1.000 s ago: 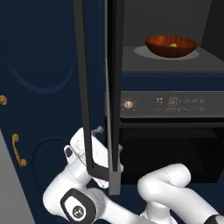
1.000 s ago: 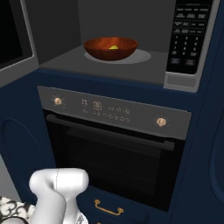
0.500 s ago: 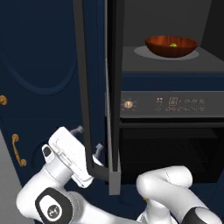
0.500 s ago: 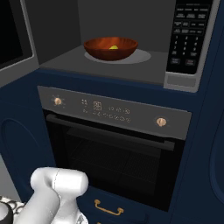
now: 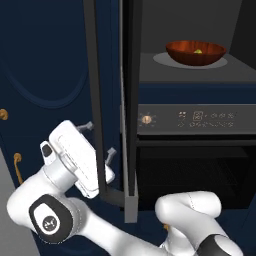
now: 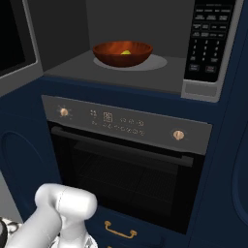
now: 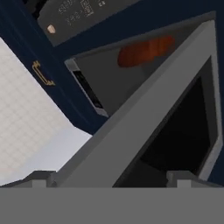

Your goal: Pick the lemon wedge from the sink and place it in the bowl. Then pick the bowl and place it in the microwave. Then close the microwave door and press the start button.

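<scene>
The robot's two dark fingers [image 7: 109,178] stand wide apart and hold nothing, one tip on either side of the lower edge of the tall dark glass microwave door [image 7: 175,131] with its grey metal frame, which stands open. From the left base camera, that door's handle partly hides the hand [image 5: 97,142]. Beyond the fingers, inside the grey-framed microwave [image 6: 68,63] with its dark cavity, the glossy reddish-brown round bowl [image 6: 122,53] sits on the cavity floor, the small bright yellow lemon wedge [image 6: 126,52] inside it, mostly hidden by the rim. Below lies the black oven [image 6: 126,174], its lower part cut off.
</scene>
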Available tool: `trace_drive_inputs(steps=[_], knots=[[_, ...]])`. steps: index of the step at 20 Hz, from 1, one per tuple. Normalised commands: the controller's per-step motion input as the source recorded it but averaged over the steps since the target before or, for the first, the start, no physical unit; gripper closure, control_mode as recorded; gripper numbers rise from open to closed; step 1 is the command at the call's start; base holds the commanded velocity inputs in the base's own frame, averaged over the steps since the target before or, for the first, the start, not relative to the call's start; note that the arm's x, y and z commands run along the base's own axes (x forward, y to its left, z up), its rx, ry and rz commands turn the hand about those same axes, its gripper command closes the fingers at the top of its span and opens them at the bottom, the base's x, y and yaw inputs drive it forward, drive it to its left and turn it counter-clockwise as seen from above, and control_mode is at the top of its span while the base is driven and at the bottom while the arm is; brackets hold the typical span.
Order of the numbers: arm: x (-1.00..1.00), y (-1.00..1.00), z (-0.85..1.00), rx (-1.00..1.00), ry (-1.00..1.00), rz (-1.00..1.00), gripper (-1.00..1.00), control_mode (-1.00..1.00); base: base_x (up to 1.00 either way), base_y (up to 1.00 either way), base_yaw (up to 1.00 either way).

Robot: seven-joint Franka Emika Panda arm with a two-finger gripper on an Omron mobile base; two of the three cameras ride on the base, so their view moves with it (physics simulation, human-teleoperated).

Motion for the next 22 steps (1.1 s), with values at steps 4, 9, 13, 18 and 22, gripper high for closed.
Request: trace_drive_inputs(steps=[4, 9, 13, 18, 22], knots=[[-0.28, -0.17, 0.53, 0.26, -0.02, 0.03, -1.00, -1.00, 0.00, 0.00, 0.00], [-0.48, -0.60, 0.25, 0.37, -0.02, 0.18, -1.00, -1.00, 0.00, 0.00, 0.00], [-0.52, -0.79, 0.21, 0.34, -0.03, 0.20, -1.00, -1.00, 0.00, 0.00, 0.00], [-0.40, -0.85, 0.32, 0.29, 0.00, 0.23, -1.00, -1.00, 0.00, 0.00, 0.00], [-0.20, -0.97, 0.25, 0.30, 0.00, 0.29, -1.00, -1.00, 0.00, 0.00, 0.00]])
